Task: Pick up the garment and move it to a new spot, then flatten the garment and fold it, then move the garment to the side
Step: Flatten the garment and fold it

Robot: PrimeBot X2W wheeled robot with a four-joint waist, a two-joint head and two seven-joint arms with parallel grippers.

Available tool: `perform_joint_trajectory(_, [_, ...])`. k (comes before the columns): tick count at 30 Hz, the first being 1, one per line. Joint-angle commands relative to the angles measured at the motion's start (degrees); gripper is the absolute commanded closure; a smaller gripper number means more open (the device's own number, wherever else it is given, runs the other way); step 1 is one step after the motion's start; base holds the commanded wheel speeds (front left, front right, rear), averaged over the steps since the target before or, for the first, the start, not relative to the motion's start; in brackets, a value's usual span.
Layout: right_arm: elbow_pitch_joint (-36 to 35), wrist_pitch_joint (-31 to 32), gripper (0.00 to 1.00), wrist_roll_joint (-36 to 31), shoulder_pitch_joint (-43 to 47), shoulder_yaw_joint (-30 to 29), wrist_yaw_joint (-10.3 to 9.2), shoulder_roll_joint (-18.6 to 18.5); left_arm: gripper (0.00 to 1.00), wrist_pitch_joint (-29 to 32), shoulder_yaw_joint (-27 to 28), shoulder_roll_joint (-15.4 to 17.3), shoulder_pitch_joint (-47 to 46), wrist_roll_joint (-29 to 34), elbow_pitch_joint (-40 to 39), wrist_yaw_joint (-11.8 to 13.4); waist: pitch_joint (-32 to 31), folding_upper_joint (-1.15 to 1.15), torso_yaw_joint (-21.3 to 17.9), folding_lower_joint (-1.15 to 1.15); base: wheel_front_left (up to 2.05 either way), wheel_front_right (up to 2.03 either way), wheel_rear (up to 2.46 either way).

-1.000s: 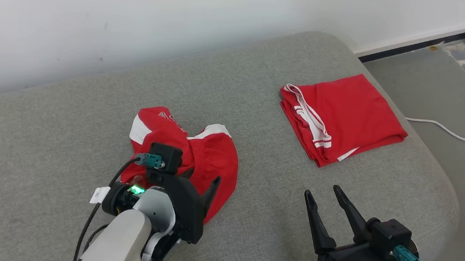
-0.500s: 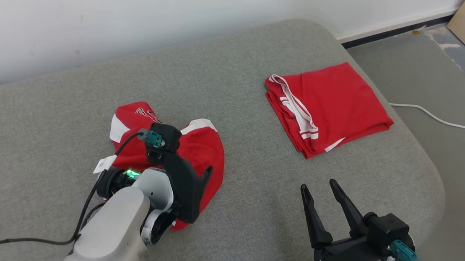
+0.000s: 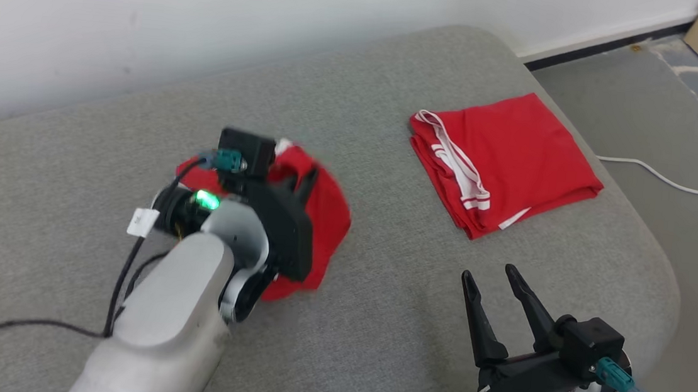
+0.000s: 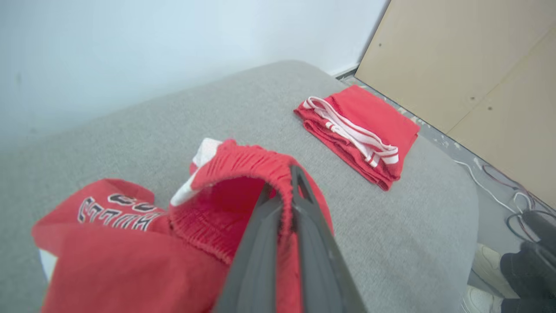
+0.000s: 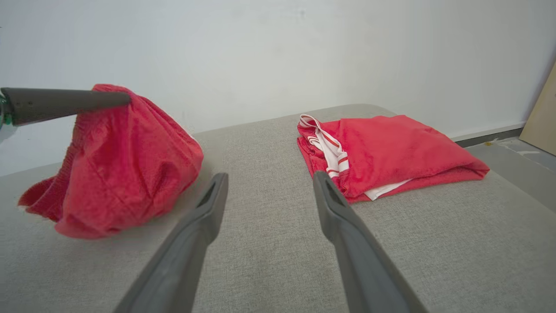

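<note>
Head view: the left gripper (image 3: 301, 182) is closed on the top of the crumpled red garment (image 3: 329, 219), which sits left of centre on the grey cushion (image 3: 375, 324). The right gripper (image 3: 489, 273) stands open, well apart from it, near a folded red garment (image 3: 510, 153).

Left wrist view: the fingers (image 4: 260, 243) pinch the garment's elastic band between them; the cloth bunches below and to the left.

Right wrist view: the garment (image 5: 130, 165) hangs from the left gripper's tip, its lower folds touching the cushion, left of the spread right fingers (image 5: 204, 217).
</note>
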Motion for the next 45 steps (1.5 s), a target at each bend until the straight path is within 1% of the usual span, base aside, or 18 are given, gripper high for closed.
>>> perform_joint_trajectory(1, [0.1, 0.0, 0.00, -0.6, 0.3, 0.3, -0.14, 0.1, 1.00, -3.1, -0.3, -0.1, -2.3, -0.4, -1.8, -0.5, -0.8, 0.00, 1.7, 0.00, 0.00, 0.00, 0.00])
perform_joint_trajectory(8, [0.8, 0.0, 0.00, -0.4, -0.5, 1.8, -0.14, 0.4, 1.00, -12.5, -0.7, -0.1, -9.6, 1.0, -6.0, -1.4, -2.1, 0.00, 3.2, 0.00, 0.00, 0.00, 0.00])
perform_joint_trajectory(11, [1.0, 0.0, 0.00, -0.1, -0.7, 2.4, -0.15, 0.4, 1.00, -16.0, -1.0, -0.1, -12.7, -0.6, -7.8, -2.0, -2.3, 0.00, 3.2, 0.00, 0.00, 0.00, 0.00])
perform_joint_trajectory(14, [1.0, 0.0, 0.00, 0.1, -0.7, 2.4, -0.14, 0.1, 1.00, -19.3, -2.8, -0.1, -15.2, -2.1, -9.9, -2.8, -2.1, 0.00, 3.5, 0.00, 0.00, 0.00, 0.00])
perform_joint_trajectory(16, [1.0, 0.0, 0.00, 0.2, -0.6, 2.3, -0.14, 0.0, 1.00, -20.3, -3.7, 0.0, -15.2, -3.6, -10.4, -2.9, -1.9, 0.00, 3.8, 0.00, 0.00, 0.00, 0.00])
perform_joint_trajectory(19, [0.7, 0.0, 0.00, 0.4, -0.1, 1.5, -0.14, -0.1, 1.00, -19.2, -6.0, 0.2, -12.2, -4.4, -9.4, -3.6, -1.5, 0.00, 4.6, 0.00, 0.00, 0.00, 0.00])
perform_joint_trajectory(21, [0.6, 0.0, 0.00, 0.3, 0.3, 1.1, -0.14, -0.1, 1.00, -18.1, -7.6, 1.2, -9.0, -4.9, -8.9, -4.1, -1.3, 0.00, 5.4, 0.00, 0.00, 0.00, 0.00])
perform_joint_trajectory(23, [0.4, 0.0, 0.00, 0.0, 0.8, 0.8, -0.14, -0.1, 1.00, -16.8, -9.6, 2.7, -5.0, -5.3, -9.1, -4.8, -1.4, 0.00, 6.2, 0.00, 0.00, 0.00, 0.00])
perform_joint_trajectory(25, [0.4, 0.0, 0.00, -0.4, 1.1, 0.4, -0.14, -0.1, 1.00, -15.2, -11.9, 4.1, 0.0, -7.0, -10.4, -5.5, -1.5, 0.00, 7.2, 0.00, 0.00, 0.00, 0.00])
perform_joint_trajectory(30, [0.3, 0.0, 0.00, -0.5, 2.0, 0.1, -0.14, -0.6, 1.00, -10.6, -18.0, 11.0, 11.0, -9.3, -16.2, -6.0, -2.4, 0.00, 9.8, 0.00, 0.00, 0.00, 0.00])
perform_joint_trajectory(34, [0.3, 0.0, 0.00, -0.5, 2.3, 0.3, -0.14, -1.0, 1.00, -8.3, -20.8, 16.9, 16.8, -9.2, -21.9, -5.7, -3.0, 0.00, 11.7, 0.00, 0.00, 0.00, 0.00])
perform_joint_trajectory(35, [0.4, 0.0, 0.00, -0.5, 2.5, 0.3, -0.15, -1.1, 1.00, -7.7, -21.1, 18.3, 17.8, -8.7, -23.0, -5.3, -3.1, 0.00, 12.2, 0.00, 0.00, 0.00, 0.00])
perform_joint_trajectory(36, [0.4, 0.0, 0.00, -0.5, 2.5, 0.3, -0.15, -1.1, 1.00, -7.7, -21.1, 18.3, 17.8, -8.7, -23.0, -5.3, -3.1, 0.00, 12.2, 0.00, 0.00, 0.00, 0.00])
perform_joint_trajectory(40, [0.5, 0.0, 0.00, -0.4, 2.7, 0.9, -0.14, -1.2, 1.00, -6.4, -21.3, 23.0, 20.2, -6.7, -24.9, -2.8, -3.4, 0.00, 13.4, 0.00, 0.00, 0.00, 0.00])
perform_joint_trajectory(43, [0.7, 0.0, 0.00, -0.2, 2.5, 1.3, -0.14, -1.2, 1.00, -6.3, -21.1, 25.8, 20.6, -4.6, -23.6, -1.1, -3.6, 0.00, 13.6, 0.00, 0.00, 0.00, 0.00])
perform_joint_trajectory(45, [0.8, 0.0, 0.00, -0.1, 2.3, 1.6, -0.14, -1.2, 1.00, -7.0, -20.5, 26.7, 20.5, -3.8, -22.2, 0.2, -3.8, 0.00, 13.6, 0.00, 0.00, 0.00, 0.00])
